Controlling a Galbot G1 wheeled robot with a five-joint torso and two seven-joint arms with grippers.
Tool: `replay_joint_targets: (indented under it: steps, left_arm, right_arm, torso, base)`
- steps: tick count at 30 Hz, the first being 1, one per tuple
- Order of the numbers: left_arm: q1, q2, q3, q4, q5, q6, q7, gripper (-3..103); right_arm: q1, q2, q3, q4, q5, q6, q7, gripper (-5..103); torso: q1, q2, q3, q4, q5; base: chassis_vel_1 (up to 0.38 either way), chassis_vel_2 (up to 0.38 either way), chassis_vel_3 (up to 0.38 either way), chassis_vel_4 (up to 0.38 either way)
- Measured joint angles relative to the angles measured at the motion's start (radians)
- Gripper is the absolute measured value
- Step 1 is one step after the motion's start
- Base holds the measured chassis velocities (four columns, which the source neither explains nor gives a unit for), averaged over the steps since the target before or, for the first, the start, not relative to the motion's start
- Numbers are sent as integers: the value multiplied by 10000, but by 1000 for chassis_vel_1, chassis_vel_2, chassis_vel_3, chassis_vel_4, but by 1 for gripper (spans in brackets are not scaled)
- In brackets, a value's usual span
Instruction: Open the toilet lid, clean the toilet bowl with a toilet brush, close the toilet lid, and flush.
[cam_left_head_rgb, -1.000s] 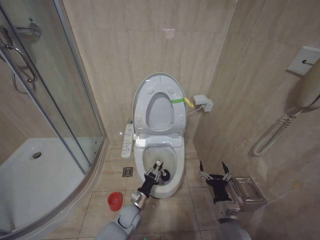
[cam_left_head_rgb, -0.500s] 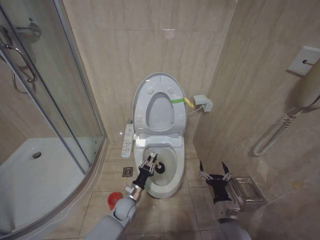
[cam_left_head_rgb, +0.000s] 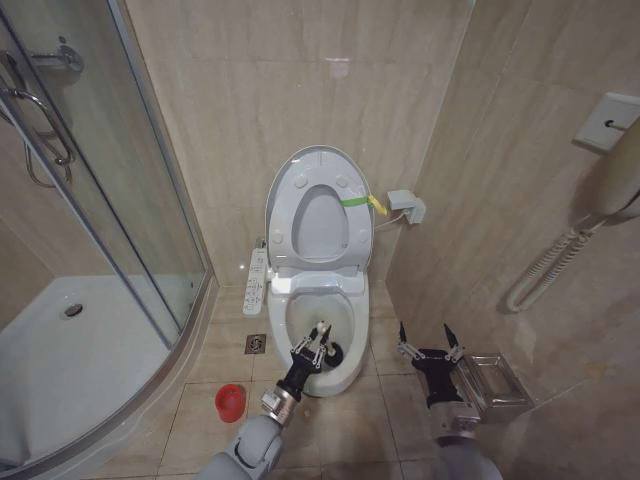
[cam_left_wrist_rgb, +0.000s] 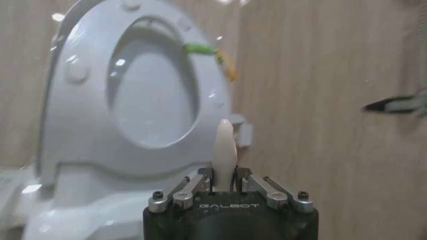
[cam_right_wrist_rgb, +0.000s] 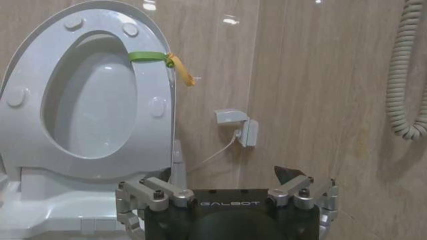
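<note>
The toilet brush (cam_left_head_rgb: 329, 350) has its black head down inside the toilet bowl (cam_left_head_rgb: 318, 300), near the front rim, and its white handle (cam_left_wrist_rgb: 223, 150) rises between the fingers of the left tool (cam_left_head_rgb: 313, 345), which is pinched tight on it. In the left wrist view the handle stands straight up out of the closed jaws. The bowl sits on the tiled floor (cam_left_head_rgb: 345, 420) against the back wall, with the long white button panel (cam_left_head_rgb: 256, 281) along its left side. The toilet lid (cam_left_head_rgb: 319, 205) stands raised against the wall with the ring-shaped seat (cam_left_head_rgb: 320, 228) folded up against it; a green-and-yellow tab (cam_left_head_rgb: 362, 202) sticks out from its right edge. The red brush holder (cam_left_head_rgb: 230, 402) stands on the floor, left of the bowl's front and apart from it. The right tool (cam_left_head_rgb: 428, 347) hangs over the floor to the right of the bowl, fingers spread wide and holding nothing, just beside a metal wall rack (cam_left_head_rgb: 492, 385).
</note>
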Motion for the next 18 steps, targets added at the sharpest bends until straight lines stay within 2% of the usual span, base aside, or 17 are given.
replay_joint_targets:
  steps: [6, 9, 12, 15, 18]
  left_arm:
    - [-847, -254, -444, 1535, -629, -176, 318, 21]
    - [-1103, -252, -587, 1676, -718, -284, 408, 21]
    - [-1146, -113, -632, 1137, -716, -258, 422, 21]
    - [-833, 116, -560, 21, -572, -19, 335, 21]
    - [-661, 190, -494, -312, -484, 65, 278, 21]
  right_arm:
    - [0, 0, 0, 0, 0, 0, 0, 100]
    - [0, 0, -1, 0, 0, 0, 0, 100]
    - [0, 0, 0, 0, 0, 0, 0, 100]
    - [0, 0, -1, 0, 0, 0, 0, 100]
    - [0, 0, -1, -1, 0, 0, 0, 100]
  torso:
    - [1, 0, 1, 0, 0]
    - [1, -1, 1, 0, 0]
    - [1, -1, 1, 1, 0]
    - [1, 0, 0, -2, 0]
    - [1, 0, 1, -1, 0]
  base:
    - [0, 0, 0, 0]
    - [0, 0, 0, 0]
    - [0, 0, 0, 0]
    - [0, 0, 0, 0]
    - [0, 0, 0, 0]
